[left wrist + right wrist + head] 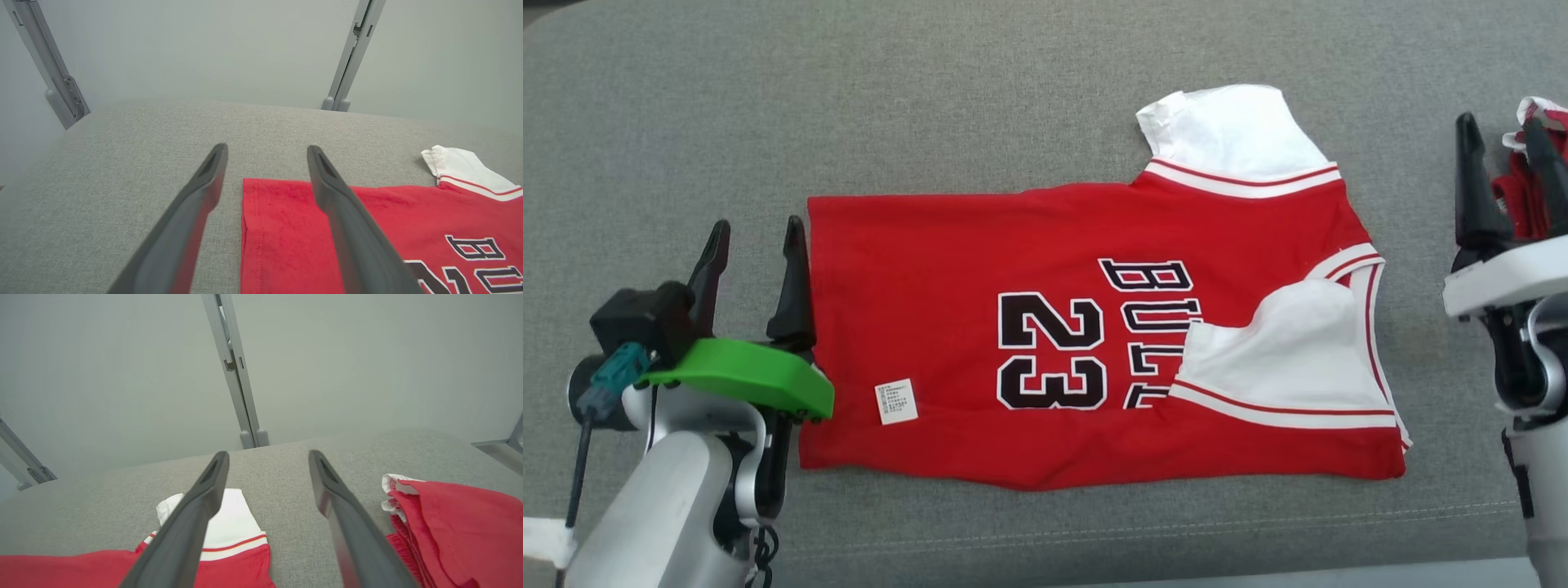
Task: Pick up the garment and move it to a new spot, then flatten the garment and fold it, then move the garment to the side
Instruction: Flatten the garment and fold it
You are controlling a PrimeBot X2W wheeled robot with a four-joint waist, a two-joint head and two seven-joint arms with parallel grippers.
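A red jersey with white sleeves, the garment [947, 327], lies flat across the grey cushion, its number 23 and lettering facing up and its near edge folded over. My left gripper [756, 245] stands open at the garment's left hem, nothing between its fingers; in the left wrist view the hem corner [282, 220] lies under the open left gripper [265, 149]. My right gripper [1503, 135] is open to the right of the collar end, holding nothing. In the right wrist view the open right gripper [267, 455] hangs above bare cushion beside the white sleeve [233, 522].
A second bundle of red and white cloth [1531, 171] sits at the far right, behind my right fingers, also seen as a red heap [457, 531]. The grey cushion [931, 106] stretches wide beyond the garment. Grey metal posts [233, 371] stand against the pale wall.
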